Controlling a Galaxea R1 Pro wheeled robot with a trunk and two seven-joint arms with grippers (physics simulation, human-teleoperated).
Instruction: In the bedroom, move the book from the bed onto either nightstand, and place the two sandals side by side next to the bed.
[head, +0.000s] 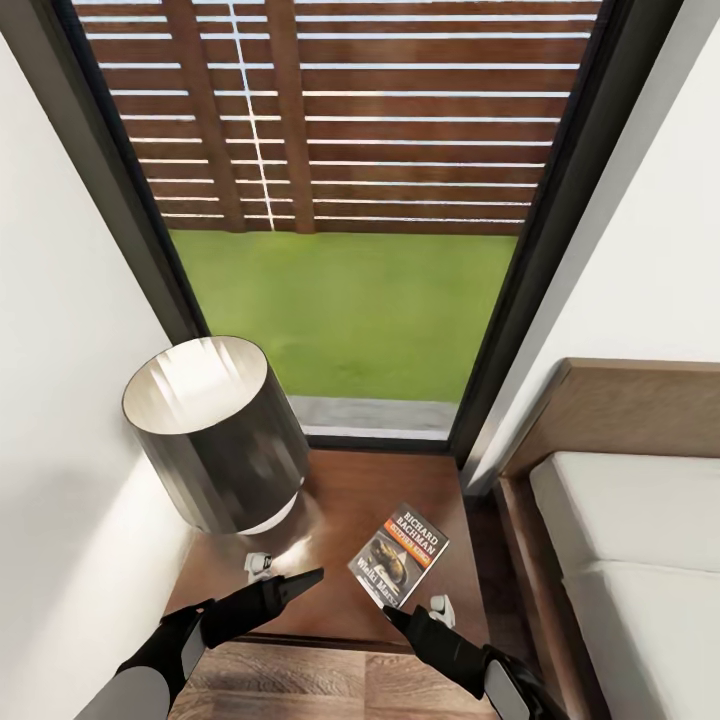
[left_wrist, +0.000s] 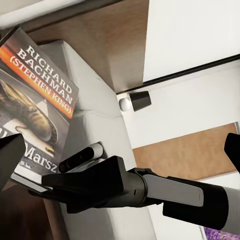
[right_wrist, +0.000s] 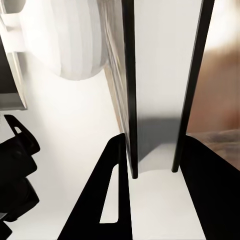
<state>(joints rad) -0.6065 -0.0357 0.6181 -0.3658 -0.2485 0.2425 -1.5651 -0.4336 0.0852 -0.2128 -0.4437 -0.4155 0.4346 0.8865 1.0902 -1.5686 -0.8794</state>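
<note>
The book (head: 398, 554), a thin dark paperback with an orange band and white lettering, is tilted over the nightstand (head: 350, 500) tabletop beside the lamp (head: 215, 435); the right gripper (head: 415, 608) jaws clamp its lower edge; the left gripper (head: 285, 575) jaws are spread, empty.

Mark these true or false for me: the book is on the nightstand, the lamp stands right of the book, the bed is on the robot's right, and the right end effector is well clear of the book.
1. The book is over the nightstand, not on the bed. True.
2. The lamp stands to the right of the book. False: it stands to the book's left, near the wall.
3. The bed lies on the robot's right. True.
4. The right end effector is well clear of the book. False: the right end effector is shut on the book's near edge.
</note>
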